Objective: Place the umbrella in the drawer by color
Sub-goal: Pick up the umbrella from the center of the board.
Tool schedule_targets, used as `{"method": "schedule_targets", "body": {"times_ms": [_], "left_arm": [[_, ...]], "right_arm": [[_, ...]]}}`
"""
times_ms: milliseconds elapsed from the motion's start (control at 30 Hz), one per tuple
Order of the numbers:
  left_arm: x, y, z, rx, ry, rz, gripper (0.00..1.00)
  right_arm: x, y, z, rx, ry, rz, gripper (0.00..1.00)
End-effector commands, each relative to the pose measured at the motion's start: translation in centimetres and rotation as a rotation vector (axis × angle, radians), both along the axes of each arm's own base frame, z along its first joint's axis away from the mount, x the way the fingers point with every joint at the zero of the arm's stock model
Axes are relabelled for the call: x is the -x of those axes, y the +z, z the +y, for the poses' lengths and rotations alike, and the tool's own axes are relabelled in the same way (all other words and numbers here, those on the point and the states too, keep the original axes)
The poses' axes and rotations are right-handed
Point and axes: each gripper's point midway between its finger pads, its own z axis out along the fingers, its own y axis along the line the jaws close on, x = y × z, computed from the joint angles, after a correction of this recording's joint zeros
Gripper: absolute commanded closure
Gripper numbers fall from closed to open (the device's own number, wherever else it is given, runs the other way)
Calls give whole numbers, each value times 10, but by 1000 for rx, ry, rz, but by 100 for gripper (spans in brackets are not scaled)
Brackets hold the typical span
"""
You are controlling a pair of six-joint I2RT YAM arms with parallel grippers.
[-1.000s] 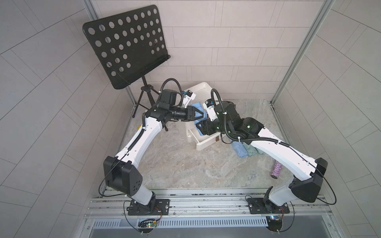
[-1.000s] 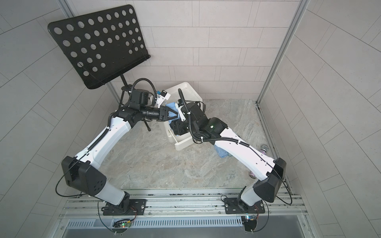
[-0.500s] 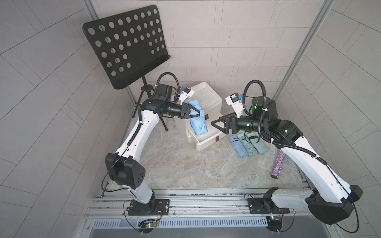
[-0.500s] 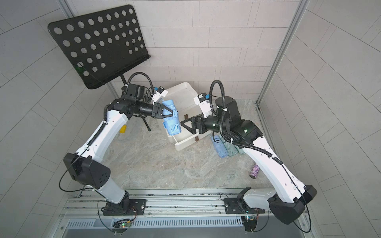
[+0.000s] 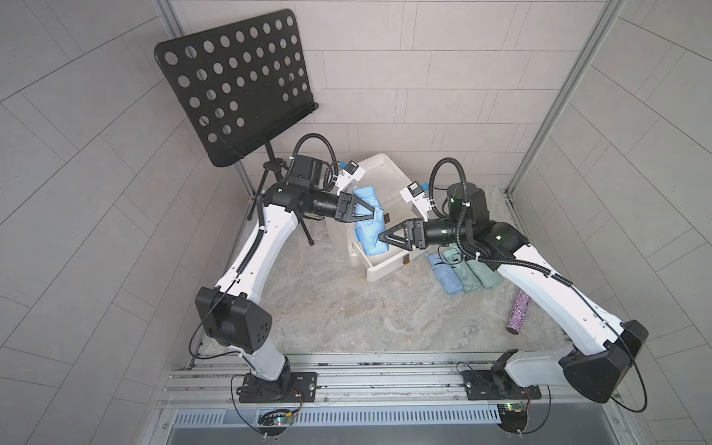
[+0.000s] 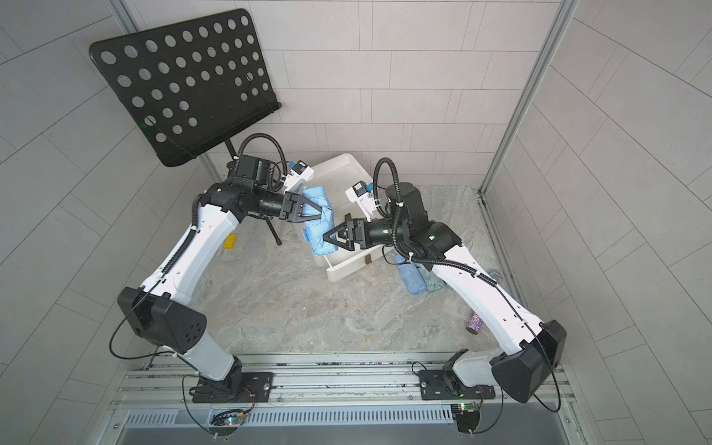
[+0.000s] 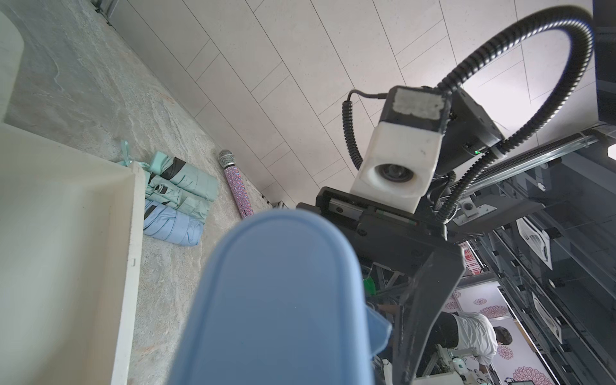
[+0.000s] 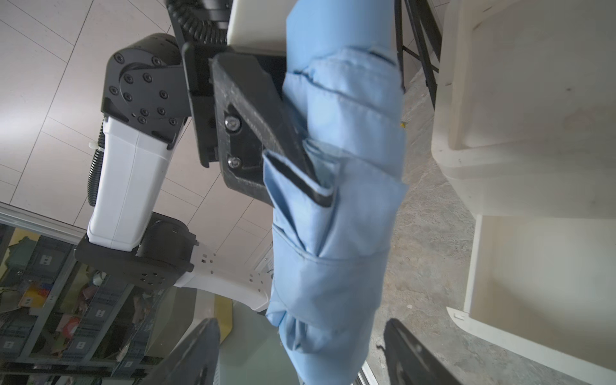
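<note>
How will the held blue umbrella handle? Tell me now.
Likely squashy outside: cloth on the blue umbrella wrinkles around the left fingers. Probably stiff within, since it hangs straight from one grip. Loose flaps might snag.

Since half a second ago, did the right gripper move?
Yes. The right gripper moved slightly left over the white drawer, up to the blue umbrella.

Marbled floor bears white drawer unit, three folded umbrellas, glittery microphone.
</note>
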Motion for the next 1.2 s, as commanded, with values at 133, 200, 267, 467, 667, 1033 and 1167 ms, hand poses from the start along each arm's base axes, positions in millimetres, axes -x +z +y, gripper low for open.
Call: {"method": "schedule_targets", "body": {"times_ms": [133,200,267,467,667,1033,1167], "left_arm": [[23,18,-2,56,-70,-57,64],[25,19,-2,59,-74,-57,64],[26,20,-3,61,-78,-59,64],[28,24,-3,71,-86,-61,63],[29,29,-2,72,-81,-75,43],[1,37,25,37,84,-95,0],[-3,33,35,29,131,-92,0]], "right_arm": [[-12,13,12,-44,31,-16,28],[-15,10,15,-43,36,-8,34],[-16,8,17,-44,42,-1,44],[-19,4,21,-53,52,21,62],[-18,3,24,-85,56,30,72],[-24,4,9,-121,-42,-3,75],[-36,22,-8,-206,-156,-47,76]]}}
